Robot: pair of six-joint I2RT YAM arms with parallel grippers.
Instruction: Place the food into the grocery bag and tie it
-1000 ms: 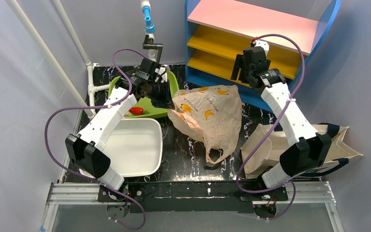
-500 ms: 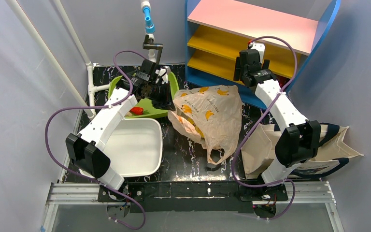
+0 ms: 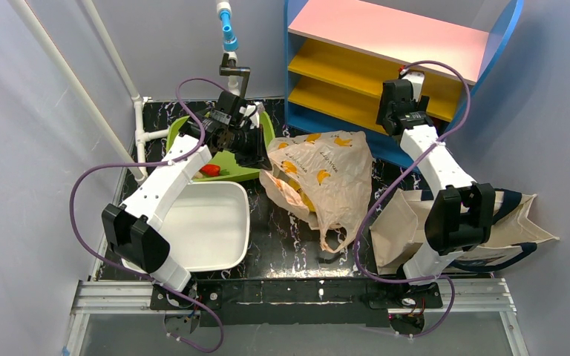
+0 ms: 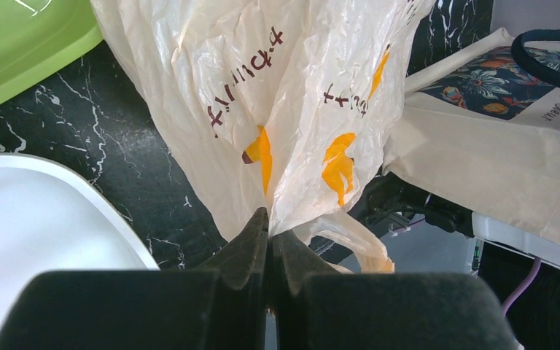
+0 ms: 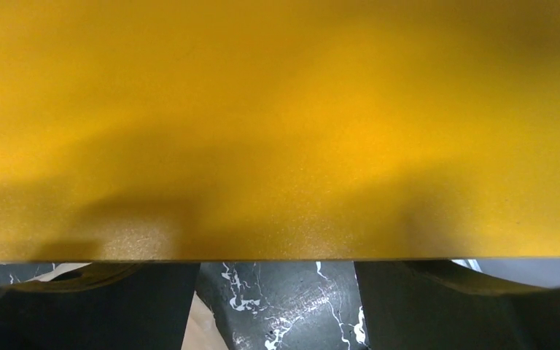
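Your top camera looks down from behind the arms (image 3: 165, 178) over the whole table (image 3: 282, 222), the left wrist camera faces the same plastic bag (image 4: 299, 95) close up, and the right stares at the yellow shelf (image 5: 277, 124) from very near.

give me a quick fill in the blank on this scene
The right hand faces a ___ shelf.
The red piece lies in the ___ tray.
The tub beside the grocery bag is ___.
Missing words: yellow; green; white.
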